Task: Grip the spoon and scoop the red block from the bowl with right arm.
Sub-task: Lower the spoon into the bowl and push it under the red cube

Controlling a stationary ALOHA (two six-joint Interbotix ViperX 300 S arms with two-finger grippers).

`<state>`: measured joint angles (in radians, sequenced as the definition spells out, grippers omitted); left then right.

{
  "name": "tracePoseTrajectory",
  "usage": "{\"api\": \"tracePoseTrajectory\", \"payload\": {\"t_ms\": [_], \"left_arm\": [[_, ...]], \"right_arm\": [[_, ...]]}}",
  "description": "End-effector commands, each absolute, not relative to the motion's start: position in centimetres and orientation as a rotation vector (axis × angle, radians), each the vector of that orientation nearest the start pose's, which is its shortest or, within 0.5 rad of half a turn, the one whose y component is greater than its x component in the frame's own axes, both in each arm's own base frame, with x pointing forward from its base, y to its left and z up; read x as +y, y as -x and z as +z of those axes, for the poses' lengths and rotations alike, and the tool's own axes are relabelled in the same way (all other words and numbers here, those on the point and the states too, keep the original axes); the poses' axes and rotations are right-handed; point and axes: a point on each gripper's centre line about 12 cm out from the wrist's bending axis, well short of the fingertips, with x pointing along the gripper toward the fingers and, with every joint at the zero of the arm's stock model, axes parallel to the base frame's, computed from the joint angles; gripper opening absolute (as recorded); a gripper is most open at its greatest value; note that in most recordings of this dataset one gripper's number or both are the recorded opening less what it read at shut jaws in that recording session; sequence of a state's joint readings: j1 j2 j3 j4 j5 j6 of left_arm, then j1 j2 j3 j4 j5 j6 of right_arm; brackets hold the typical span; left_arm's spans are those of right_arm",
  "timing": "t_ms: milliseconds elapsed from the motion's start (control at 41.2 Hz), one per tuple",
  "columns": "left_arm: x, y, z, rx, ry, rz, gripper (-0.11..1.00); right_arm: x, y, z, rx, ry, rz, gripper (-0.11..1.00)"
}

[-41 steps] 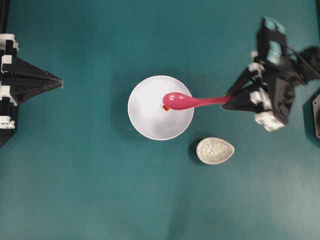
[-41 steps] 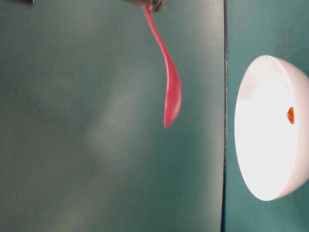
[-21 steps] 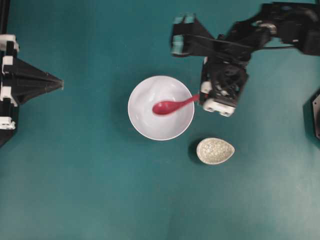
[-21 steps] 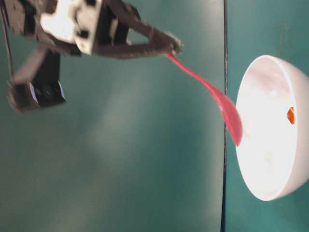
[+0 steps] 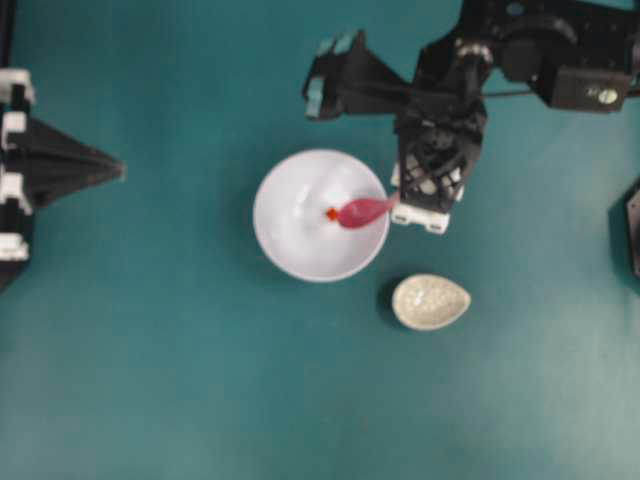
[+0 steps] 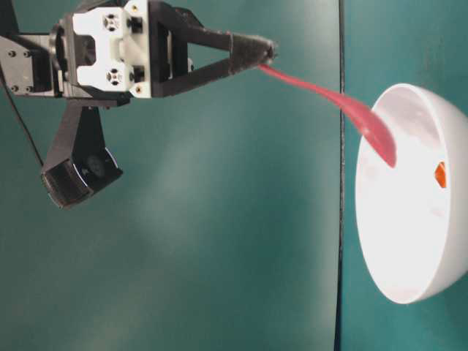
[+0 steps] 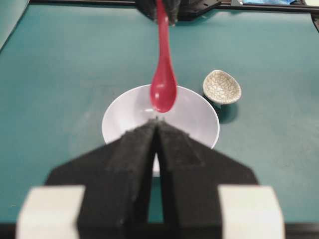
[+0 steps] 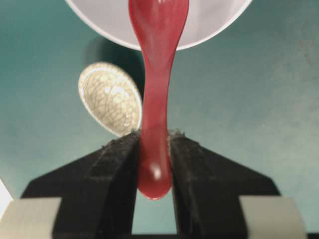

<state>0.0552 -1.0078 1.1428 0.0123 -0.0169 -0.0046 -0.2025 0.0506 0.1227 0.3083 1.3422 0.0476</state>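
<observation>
Right end effector point(image 8: 154, 149) clamped on spoon point(image 5: 362, 210) handle; red block point(image 5: 331, 213) inside bowl point(image 5: 290, 250), just off spoon tip. Best lowered gently, tip slid under block, kept level.

Just a small speckled egg-shaped dish point(image 5: 431, 302) sitting upright on the teal tabletop point(image 5: 150, 380), toward its lower right.

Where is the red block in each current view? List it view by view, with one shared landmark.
Overhead: red block mid-frame in the bowl, at the spoon tip.
Table-level: far right, inside the bowl.
Left wrist: not visible; the spoon and left claw cover that spot.
Right wrist: not in view.
Shared landmark: the bowl.
</observation>
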Motion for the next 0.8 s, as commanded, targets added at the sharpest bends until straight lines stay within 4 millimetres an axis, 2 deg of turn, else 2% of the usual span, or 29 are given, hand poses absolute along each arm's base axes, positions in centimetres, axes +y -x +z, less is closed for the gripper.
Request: {"api": "tracePoseTrajectory", "payload": {"t_ms": [0, 267, 777], "left_arm": [[1.1, -19.4, 29.4, 0.091, -0.008, 0.056, 0.0], [1.1, -19.4, 29.4, 0.091, -0.008, 0.056, 0.0], [1.1, -19.4, 29.4, 0.089, -0.008, 0.056, 0.0]], "right_arm": [[-4.3, -38.0, 27.0, 1.437, -0.465, -0.008, 0.24], [-4.1, -38.6, 25.1, 1.485, -0.464, -0.008, 0.24], [-4.7, -39.5, 22.9, 1.512, -0.43, -0.031, 0.24]]}}
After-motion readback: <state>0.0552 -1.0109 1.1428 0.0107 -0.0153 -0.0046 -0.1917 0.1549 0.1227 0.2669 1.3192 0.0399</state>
